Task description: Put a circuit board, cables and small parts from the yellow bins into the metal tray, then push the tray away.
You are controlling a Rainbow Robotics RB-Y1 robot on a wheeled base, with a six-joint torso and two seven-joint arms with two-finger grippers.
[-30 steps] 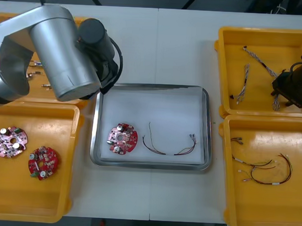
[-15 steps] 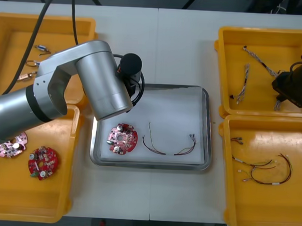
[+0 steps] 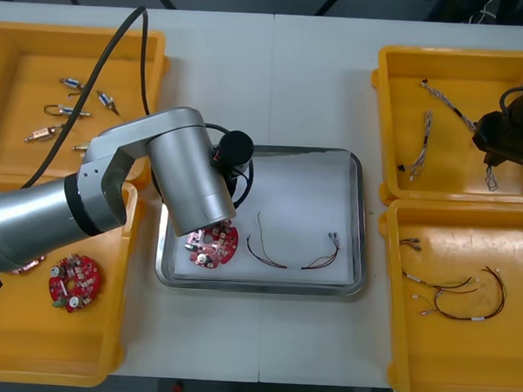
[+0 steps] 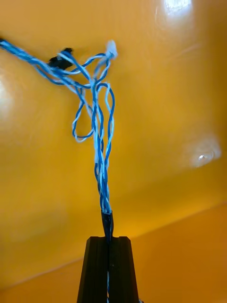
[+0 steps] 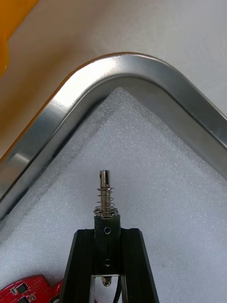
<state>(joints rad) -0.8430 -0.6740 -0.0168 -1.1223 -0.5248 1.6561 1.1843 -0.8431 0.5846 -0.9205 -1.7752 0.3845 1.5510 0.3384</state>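
**Already half loaded: one part and one cable held, not yet in the tray**

Already the shiny rectangular metal tray [image 3: 358, 219] at mid-frame, lined white, holds one round red circuit board [image 3: 212, 246] and one thin reddish cable [image 3: 289, 258]. The left gripper [image 5: 106, 228] is clenched on a small sprung metal part [image 5: 105, 189], which hangs over the white lining near a corner of the tray. At the right edge of the frame the right gripper [image 4: 109, 241] pinches a twisted blue and white cable [image 4: 101, 142] over the upper-right yellow plastic bin [image 3: 385, 58]. To my eye, what is left is setting both down in the tray, then pushing it away.

By my count:
- **Bins:** four, two on each side.
- **Boards:** the lower-left bin [image 3: 121, 329] keeps two spare red boards [image 3: 74, 282], one mostly hidden beneath the arm.
- **Small parts:** the upper-left bin [image 3: 17, 31] has about five loose metal parts [image 3: 71, 83].
- **Twisted cables:** two further twisted cables [image 3: 421, 144] lie in the upper-right bin.
- **Other cables:** the lower-right bin [image 3: 390, 340] holds tangled red, yellow and black cables [image 3: 465, 300], perhaps three.
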